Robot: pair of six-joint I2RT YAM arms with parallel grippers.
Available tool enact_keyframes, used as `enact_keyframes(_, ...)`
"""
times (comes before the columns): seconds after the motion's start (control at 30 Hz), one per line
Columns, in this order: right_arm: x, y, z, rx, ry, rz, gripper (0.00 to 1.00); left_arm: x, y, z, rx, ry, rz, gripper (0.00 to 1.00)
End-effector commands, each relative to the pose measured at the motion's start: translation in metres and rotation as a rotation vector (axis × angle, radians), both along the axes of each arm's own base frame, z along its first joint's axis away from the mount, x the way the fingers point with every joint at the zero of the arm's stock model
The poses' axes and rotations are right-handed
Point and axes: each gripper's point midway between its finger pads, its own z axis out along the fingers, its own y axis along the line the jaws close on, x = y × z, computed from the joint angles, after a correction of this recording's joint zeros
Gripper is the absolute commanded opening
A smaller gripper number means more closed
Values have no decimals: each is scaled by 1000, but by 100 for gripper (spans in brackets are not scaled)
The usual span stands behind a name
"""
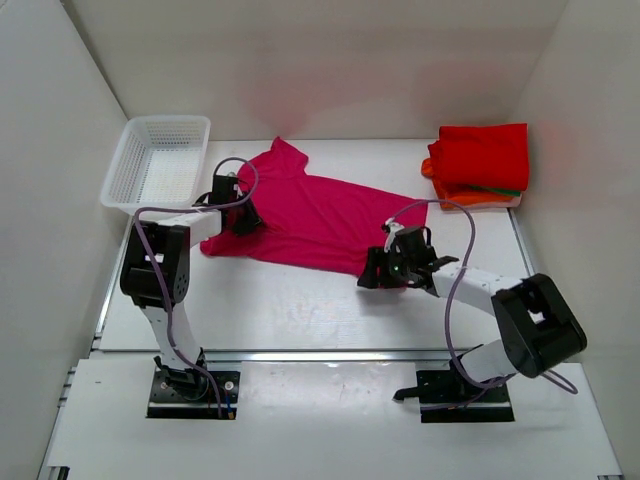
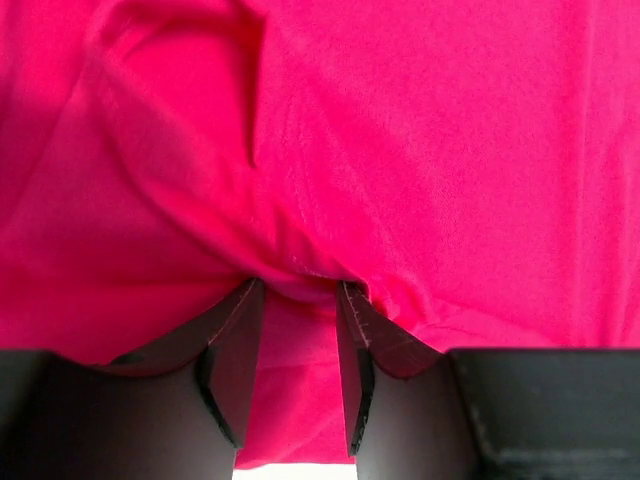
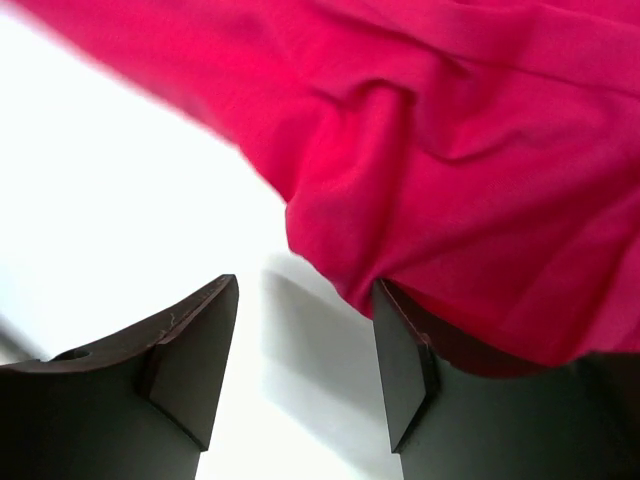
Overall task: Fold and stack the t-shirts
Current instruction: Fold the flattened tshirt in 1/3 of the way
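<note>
A fold of the pink shirt (image 2: 420, 150) lies under the left jaws, which are part open. The cloth is puckered at their tips and fills nearly the whole left wrist view. The right jaws are held wide with nothing clamped between them. One finger (image 3: 190, 350) is seen over bare tabletop (image 3: 100, 200), while the tip of the other (image 3: 400, 360) is at the shirt's edge.

From above, the shirt is seen spread flat across the centre of the frame, one end reaching toward the upper left. The left arm (image 1: 165, 255) is placed at its left edge and the right arm (image 1: 500, 300) at its lower right edge.

In the upper right corner a folded red shirt (image 1: 485, 155) is stacked well apart from the pink one, with orange cloth (image 1: 440, 182) and a sliver of green (image 1: 503, 190) showing beneath it. A white basket (image 1: 160, 160) is seen at the upper left, near the pink shirt but not touching it.
</note>
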Motion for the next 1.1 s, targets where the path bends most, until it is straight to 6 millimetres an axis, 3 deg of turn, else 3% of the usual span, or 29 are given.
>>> enact_keyframes(0.0,-65,-7,-32,6,217,-25,54,-1,3,16,-10,-32,-2,45)
enact_keyframes(0.1,-73,-12,-27,-4,201,-19,54,-7,6,15,-28,-16,-9,46)
enact_keyframes(0.27,-56,-49,-20,-39,175,-82,54,-27,13,7,-11,37,-12,46)
enact_keyframes(0.33,-48,-62,-16,-57,162,-104,54,-50,15,4,-12,57,-18,45)
enact_keyframes(0.37,-43,-67,-13,-59,157,-115,54,-67,19,-7,-8,84,-9,45)
enact_keyframes(0.4,-41,-72,-12,-65,150,-122,54,-69,18,6,-10,48,-14,46)
enact_keyframes(0.43,-38,-78,-10,-77,153,-133,55,-85,20,1,-13,66,-9,46)
enact_keyframes(0.5,-34,-81,-8,-82,151,-133,55,-102,20,1,-29,67,-7,46)
enact_keyframes(0.63,-44,-79,-11,-80,198,-126,55,-139,24,-5,-7,101,-26,46)
enact_keyframes(0.8,-76,-72,-17,-69,279,-125,56,-176,24,-6,-5,121,-43,46)
enact_keyframes(0.93,-89,-79,-13,-42,272,-175,57,-195,25,2,-18,88,-42,45)
enact_keyframes(1.07,-86,-79,-1,-20,229,-183,57,-209,26,11,-19,79,-64,45)
